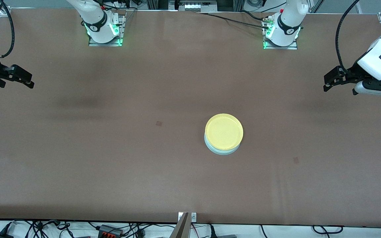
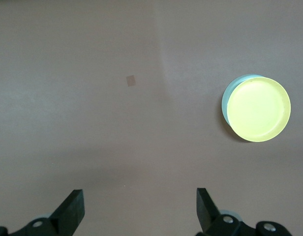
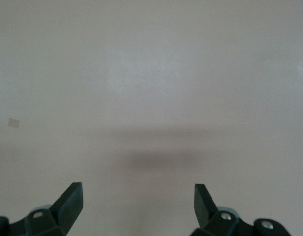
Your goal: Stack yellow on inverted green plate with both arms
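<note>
The yellow plate sat on the green plate, well apart from the left gripper and right gripper, both spread empty over bare table. Stacking looked finished; nothing remained but waiting.

Even overhead light, soft shadows (right wrist view washed out)

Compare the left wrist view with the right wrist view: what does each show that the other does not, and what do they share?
Only the left wrist view shows the yellow plate stacked on the green plate, whose pale edge peeks out along one side.

The right wrist view shows a darker shadow band on the bare table, with no plates in sight.

Both show their own gripper, the left gripper and the right gripper, with fingers spread open and holding nothing, over brown tabletop with a small square mark.
</note>
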